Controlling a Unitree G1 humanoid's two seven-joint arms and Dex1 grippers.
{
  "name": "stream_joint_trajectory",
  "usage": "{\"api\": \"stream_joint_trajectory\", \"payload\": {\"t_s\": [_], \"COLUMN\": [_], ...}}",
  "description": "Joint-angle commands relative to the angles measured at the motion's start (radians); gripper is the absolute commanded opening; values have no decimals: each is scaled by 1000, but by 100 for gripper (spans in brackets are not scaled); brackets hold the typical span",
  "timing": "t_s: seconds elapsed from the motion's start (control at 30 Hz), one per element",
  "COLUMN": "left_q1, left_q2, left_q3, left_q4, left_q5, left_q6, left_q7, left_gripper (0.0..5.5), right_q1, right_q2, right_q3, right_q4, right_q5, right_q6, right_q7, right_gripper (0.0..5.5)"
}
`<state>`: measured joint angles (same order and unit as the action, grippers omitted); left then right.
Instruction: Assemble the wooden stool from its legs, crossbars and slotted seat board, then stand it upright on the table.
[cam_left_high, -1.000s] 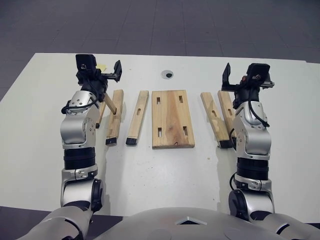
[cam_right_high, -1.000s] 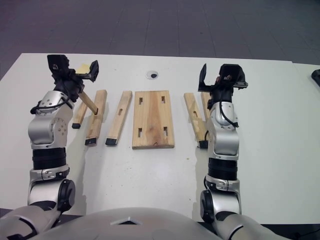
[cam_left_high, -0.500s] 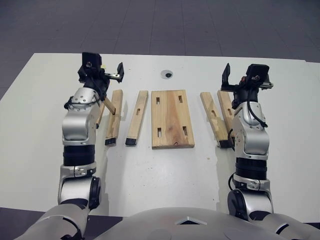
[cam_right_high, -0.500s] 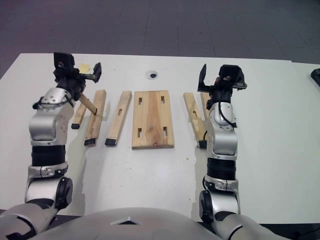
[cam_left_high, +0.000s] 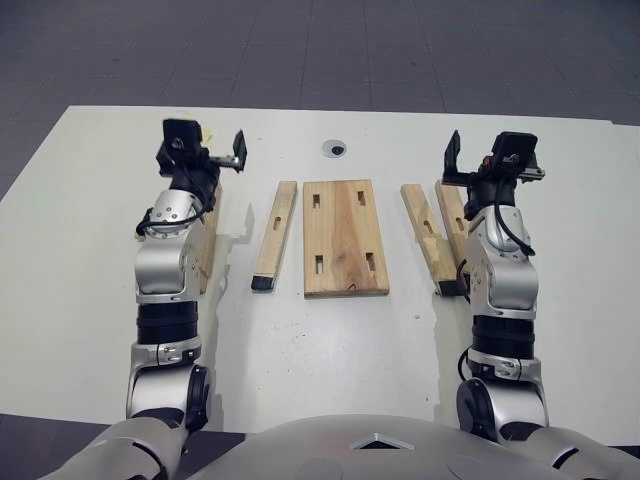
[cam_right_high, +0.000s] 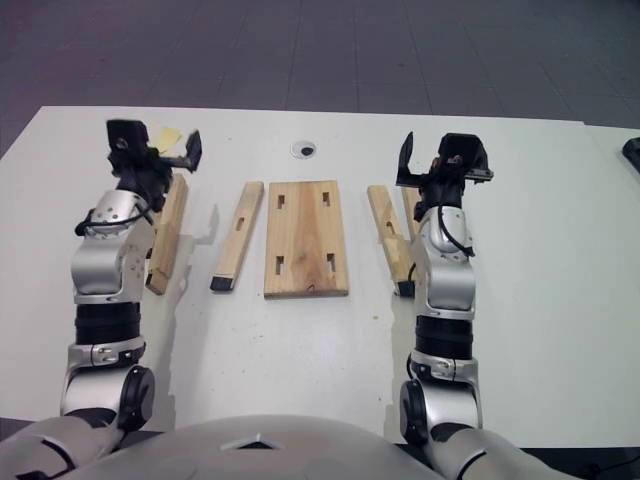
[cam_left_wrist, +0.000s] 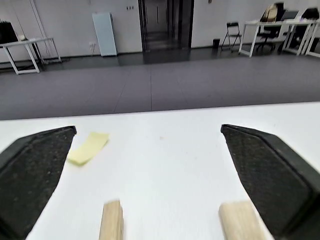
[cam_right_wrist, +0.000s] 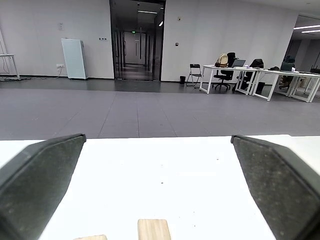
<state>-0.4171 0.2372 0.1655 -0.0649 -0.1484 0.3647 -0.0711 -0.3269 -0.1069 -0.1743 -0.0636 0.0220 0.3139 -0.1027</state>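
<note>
The slotted seat board (cam_left_high: 345, 238) lies flat mid-table. One wooden leg (cam_left_high: 274, 233) lies to its left. Another leg (cam_left_high: 208, 240) shows beside my left forearm, partly hidden by it. Two more legs (cam_left_high: 428, 238) lie right of the board, the outer one partly under my right arm. My left gripper (cam_left_high: 208, 155) hovers open over the far ends of the left pieces, with two wood ends (cam_left_wrist: 112, 221) below its wide-apart pads (cam_left_wrist: 40, 170). Open and holding nothing, my right gripper (cam_left_high: 485, 160) hangs over the far ends of the right legs (cam_right_wrist: 154, 229).
A round grommet hole (cam_left_high: 337, 149) sits in the white table (cam_left_high: 330, 340) behind the seat board. A yellow note (cam_left_wrist: 89, 147) lies near the left gripper. A dark object (cam_right_high: 632, 150) pokes in at the table's right edge. Bare table stretches in front of the parts.
My left arm has swung in toward the middle. The leg beside it now lies further left, against the forearm, and the slanted stick on it no longer shows. The right arm kept still.
</note>
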Motion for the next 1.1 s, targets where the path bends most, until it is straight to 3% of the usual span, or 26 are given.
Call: {"api": "stream_joint_trajectory", "payload": {"t_s": [0.03, 0.37, 0.67, 1.1], "left_q1": [23, 574, 677, 612], "left_q2": [28, 63, 64, 36], "left_q3": [13, -137, -122, -70], "left_q4": [-103, -423, -394, -329], "left_q5": [50, 177, 223, 109], "left_q6": [-15, 98, 103, 429], "left_q7": [35, -18, -13, -95], "left_gripper": [538, 538, 538, 327], "right_q1": [17, 67, 90, 127], "right_q2": [-5, -10, -6, 38], "right_q3": [-5, -16, -12, -2], "right_q4": [-1, -42, -80, -134], "right_q5": [-3, -2, -2, 0], "right_q6": [-1, 8, 22, 31], "right_q7": [-2, -9, -11, -38], "right_gripper": [540, 540, 540, 540]}}
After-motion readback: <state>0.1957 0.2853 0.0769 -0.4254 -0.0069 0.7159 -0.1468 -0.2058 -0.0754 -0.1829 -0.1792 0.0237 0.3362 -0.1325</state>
